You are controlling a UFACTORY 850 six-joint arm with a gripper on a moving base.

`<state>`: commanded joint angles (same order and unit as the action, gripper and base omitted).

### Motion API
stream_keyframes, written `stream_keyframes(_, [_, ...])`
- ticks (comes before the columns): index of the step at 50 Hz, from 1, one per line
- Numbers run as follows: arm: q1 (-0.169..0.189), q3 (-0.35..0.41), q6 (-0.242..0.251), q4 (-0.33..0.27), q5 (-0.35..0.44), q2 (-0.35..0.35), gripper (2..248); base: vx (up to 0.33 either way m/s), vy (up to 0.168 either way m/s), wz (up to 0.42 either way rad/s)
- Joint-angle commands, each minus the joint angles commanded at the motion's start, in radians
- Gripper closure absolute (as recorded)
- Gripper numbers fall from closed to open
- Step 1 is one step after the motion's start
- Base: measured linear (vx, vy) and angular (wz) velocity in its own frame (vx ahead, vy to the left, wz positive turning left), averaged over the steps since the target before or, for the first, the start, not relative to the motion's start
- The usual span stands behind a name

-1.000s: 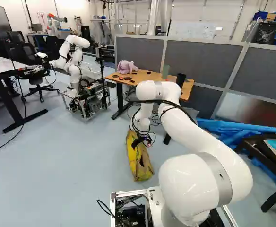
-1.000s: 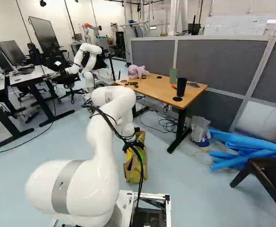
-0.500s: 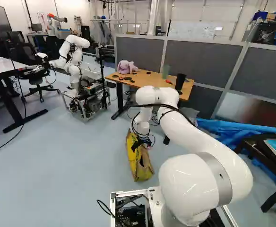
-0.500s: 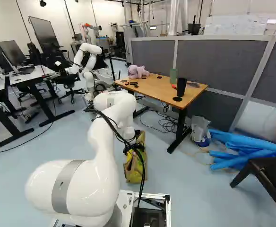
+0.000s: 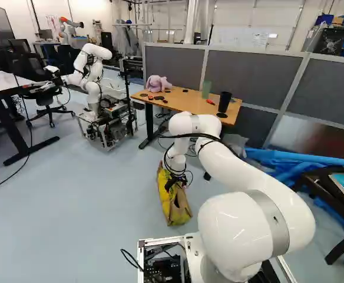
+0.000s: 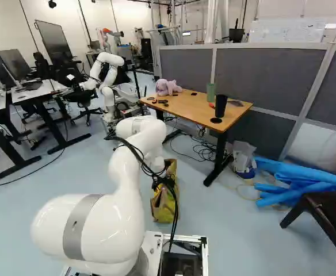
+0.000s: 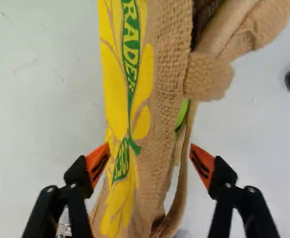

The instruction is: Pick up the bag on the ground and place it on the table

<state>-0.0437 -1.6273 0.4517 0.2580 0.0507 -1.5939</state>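
In the left base view my gripper (image 5: 175, 181) is low over the upper part of the yellow and brown bag (image 5: 177, 207), which rests on the floor. Seen from the wrist, the gripper (image 7: 149, 159) has its fingers wide apart, one on each side of the burlap bag (image 7: 160, 94). One orange pad (image 7: 97, 162) meets the bag's yellow printed side; the other stands just off its far edge, with a thin gap, so I see no grip from both sides. The wooden table (image 6: 188, 106) stands beyond the bag.
On the table are a pink plush toy (image 6: 167, 87), a green cup (image 6: 211, 92), a black cup (image 6: 220, 106) and small dark items. Another robot (image 5: 92, 82) stands left of the table. Blue rolls (image 6: 300, 184) and a dark bench (image 6: 323, 213) lie to the right.
My arm's raised bend has come down and the gripper has sunk slightly closer around the bag. The bag and the base have not visibly moved.
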Motion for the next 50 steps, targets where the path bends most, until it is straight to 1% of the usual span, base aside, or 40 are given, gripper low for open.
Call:
stream_keyframes(4, [0.0, 0.0, 0.0, 0.0, 0.0, 0.0, 43, 0.0, 0.0, 0.0])
stream_keyframes(5, [0.0, 0.0, 0.0, 0.0, 0.0, 0.0, 81, 0.0, 0.0, 0.0])
stream_keyframes(9, [0.0, 0.0, 0.0, 0.0, 0.0, 0.0, 81, 0.0, 0.0, 0.0])
stream_keyframes(10, [0.0, 0.0, 0.0, 0.0, 0.0, 0.0, 120, 0.0, 0.0, 0.0])
stream_keyframes(15, [0.0, 0.0, 0.0, 0.0, 0.0, 0.0, 120, 0.0, 0.0, 0.0])
stream_keyframes(16, [0.0, 0.0, 0.0, 0.0, 0.0, 0.0, 158, 0.0, 0.0, 0.0])
stream_keyframes(20, [0.0, 0.0, 0.0, 0.0, 0.0, 0.0, 158, 0.0, 0.0, 0.0])
stream_keyframes(21, [0.0, 0.0, 0.0, 0.0, 0.0, 0.0, 194, 0.0, 0.0, 0.0])
stream_keyframes(25, [0.0, 0.006, 0.0, 0.0, 0.0, 0.006, 194, 0.0, 0.0, 0.0])
stream_keyframes(26, [0.0, 0.009, 0.0, 0.0, 0.0, 0.009, 222, 0.0, 0.0, 0.0])
stream_keyframes(50, [0.0, 0.094, 0.0, 0.0, 0.0, 0.096, 222, 0.0, 0.0, 0.0])
